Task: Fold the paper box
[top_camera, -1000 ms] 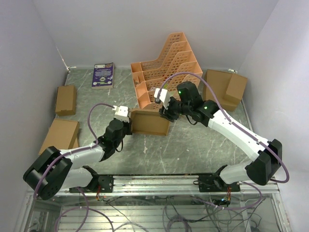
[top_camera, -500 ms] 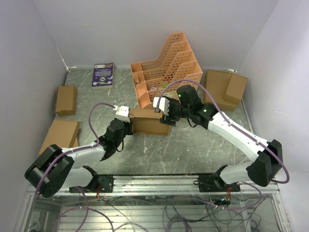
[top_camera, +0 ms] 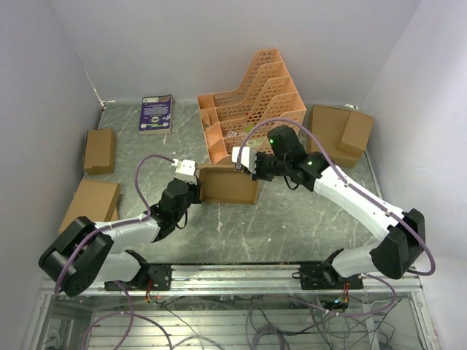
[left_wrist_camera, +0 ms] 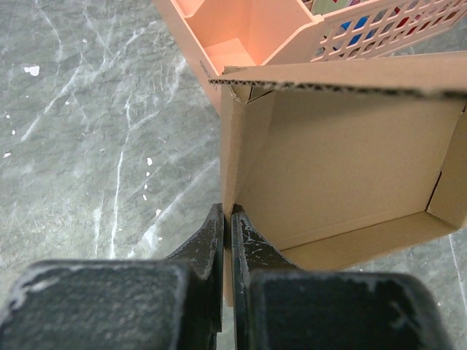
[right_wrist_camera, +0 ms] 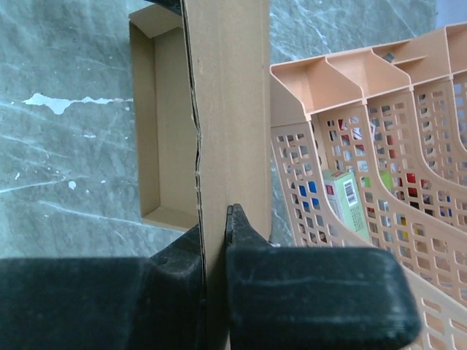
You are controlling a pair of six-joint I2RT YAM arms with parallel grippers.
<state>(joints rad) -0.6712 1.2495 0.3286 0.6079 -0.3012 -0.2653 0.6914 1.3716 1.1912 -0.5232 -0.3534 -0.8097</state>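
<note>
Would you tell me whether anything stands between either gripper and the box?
Nothing visible: the left gripper and right gripper are each shut on a wall of the box. The rack stands close behind it.

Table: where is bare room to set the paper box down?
Bare: the table strip between the paper box and the near edge; also between booklet, small box and paper box. Crowded: behind it, by the orange rack.

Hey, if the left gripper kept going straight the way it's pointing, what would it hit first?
The left gripper is shut on a side wall of the paper box, so it would push that wall first. Past the box, the orange file rack looks next in line, though depth is unclear.
</note>
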